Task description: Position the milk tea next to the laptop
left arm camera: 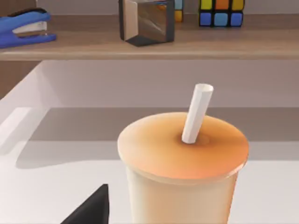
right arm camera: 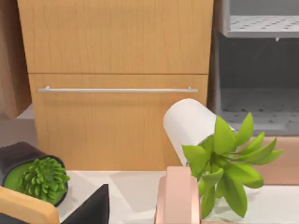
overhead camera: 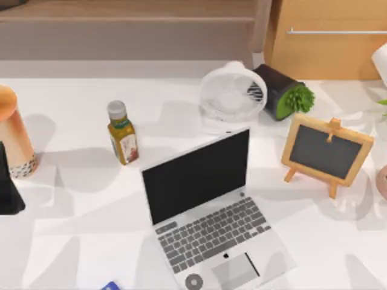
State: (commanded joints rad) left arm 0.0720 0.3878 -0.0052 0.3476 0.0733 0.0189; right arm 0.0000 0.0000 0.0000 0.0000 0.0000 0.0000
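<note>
The milk tea point(overhead camera: 13, 136), a tapered orange-to-cream cup with dark pearls at its base, stands upright at the table's far left edge. The left wrist view looks at it from close up, with its orange lid point(left arm camera: 182, 151) and white straw point(left arm camera: 197, 112). My left gripper point(overhead camera: 8, 187) is a dark shape just in front of the cup, towards the table's front edge, and a black part of it point(left arm camera: 91, 209) sits beside the cup. The silver laptop point(overhead camera: 211, 211) lies open mid-table, front of centre. My right gripper point(right arm camera: 91, 207) is off at the right, near a pink pot.
A yellow-green bottle point(overhead camera: 123, 133) stands between cup and laptop. Behind the laptop are a white fan point(overhead camera: 233, 96) and a tipped black pot with a succulent point(overhead camera: 284, 90). A chalkboard easel point(overhead camera: 326, 151) stands at the right. A leafy plant point(right arm camera: 229, 158) and a pink pot point(right arm camera: 177, 196) are at the far right.
</note>
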